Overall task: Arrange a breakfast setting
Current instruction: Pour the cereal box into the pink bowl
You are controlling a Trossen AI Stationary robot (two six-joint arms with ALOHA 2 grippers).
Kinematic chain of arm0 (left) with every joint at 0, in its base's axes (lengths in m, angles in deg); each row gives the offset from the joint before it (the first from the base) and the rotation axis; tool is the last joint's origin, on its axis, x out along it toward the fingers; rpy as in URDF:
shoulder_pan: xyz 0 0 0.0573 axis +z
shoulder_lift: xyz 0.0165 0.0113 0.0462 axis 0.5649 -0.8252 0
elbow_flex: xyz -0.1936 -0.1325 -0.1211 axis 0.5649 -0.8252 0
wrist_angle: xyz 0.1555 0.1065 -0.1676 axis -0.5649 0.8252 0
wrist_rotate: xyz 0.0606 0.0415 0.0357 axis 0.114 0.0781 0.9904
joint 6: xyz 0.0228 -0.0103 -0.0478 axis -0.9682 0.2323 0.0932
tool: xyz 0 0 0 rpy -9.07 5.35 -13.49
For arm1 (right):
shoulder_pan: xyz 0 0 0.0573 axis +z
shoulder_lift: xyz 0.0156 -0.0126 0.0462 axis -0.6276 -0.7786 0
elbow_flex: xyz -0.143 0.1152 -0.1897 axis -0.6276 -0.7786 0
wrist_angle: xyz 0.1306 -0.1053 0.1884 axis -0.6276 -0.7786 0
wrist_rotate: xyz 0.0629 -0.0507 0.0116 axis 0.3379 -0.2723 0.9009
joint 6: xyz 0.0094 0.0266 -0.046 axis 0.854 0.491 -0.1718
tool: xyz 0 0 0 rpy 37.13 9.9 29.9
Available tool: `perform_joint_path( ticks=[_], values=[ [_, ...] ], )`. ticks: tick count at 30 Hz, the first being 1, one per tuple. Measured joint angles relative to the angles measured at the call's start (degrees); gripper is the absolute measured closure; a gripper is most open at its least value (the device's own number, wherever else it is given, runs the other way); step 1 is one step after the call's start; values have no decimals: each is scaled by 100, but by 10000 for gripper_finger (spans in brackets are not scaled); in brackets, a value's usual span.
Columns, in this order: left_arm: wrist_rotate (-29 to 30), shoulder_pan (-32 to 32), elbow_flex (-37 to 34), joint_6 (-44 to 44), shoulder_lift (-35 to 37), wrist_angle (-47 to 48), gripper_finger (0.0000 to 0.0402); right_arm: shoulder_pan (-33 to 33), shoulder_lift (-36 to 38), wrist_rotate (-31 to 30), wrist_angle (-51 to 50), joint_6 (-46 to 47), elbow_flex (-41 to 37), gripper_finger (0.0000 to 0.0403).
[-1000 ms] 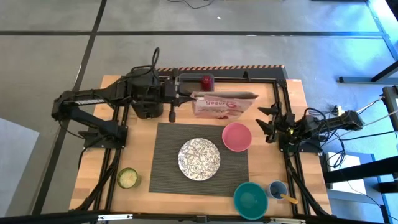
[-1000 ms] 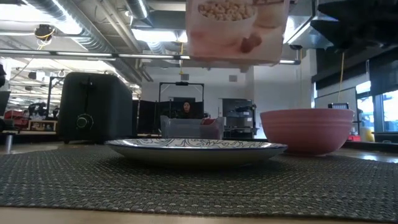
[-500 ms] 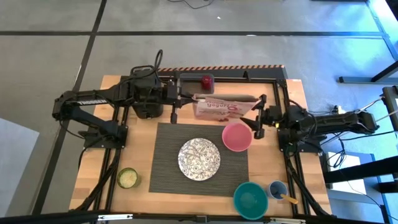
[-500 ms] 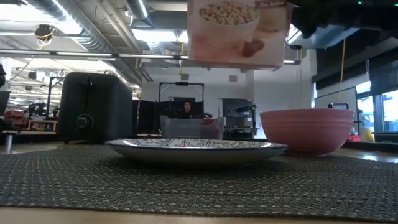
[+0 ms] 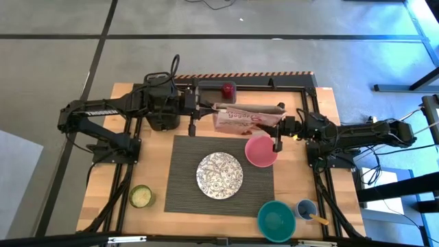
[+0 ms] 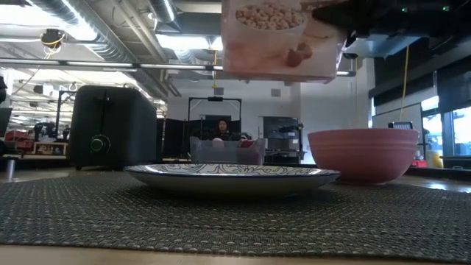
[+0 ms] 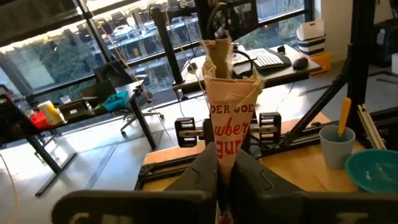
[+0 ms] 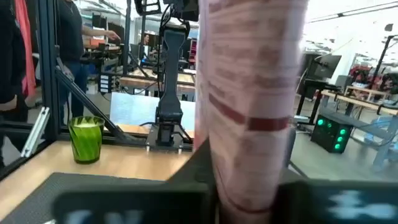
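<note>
Holding a cereal bag [image 5: 241, 117] in the air between them, both grippers work at the far side of the table [image 5: 322, 103]. The left gripper [image 5: 206, 108] pinches the bag's left end; the right gripper [image 5: 280, 129] seems clamped on its right end, though the bag hides its fingers. Below the bag's right end sits the pink bowl [image 5: 261, 150] on the dark ribbed mat [image 5: 182, 185], with the patterned plate [image 5: 219, 173] at mat centre. The red apple [image 5: 227, 89] rests in a tray [image 5: 208, 87] at the far edge.
</note>
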Motion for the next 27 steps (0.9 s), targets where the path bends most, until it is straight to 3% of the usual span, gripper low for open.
perform_joint_path(
  ticks=[9,13,18,23,27],
  values=[
    [688,253,11,322,121,384,286,-2,78,-417,-117,-508,0,398],
    [824,442,11,337,540,1140,253,0,656,-685,-498,-728,-2,401],
    [813,618,-168,471,1077,1686,242,0,1491,-765,-869,-801,-2,402],
    [786,622,-1138,557,1461,528,241,0,1913,-616,-900,-803,-2,402],
    [441,601,-1676,604,1501,-147,241,-3,1912,-360,-491,-804,-2,402]
  ],
)
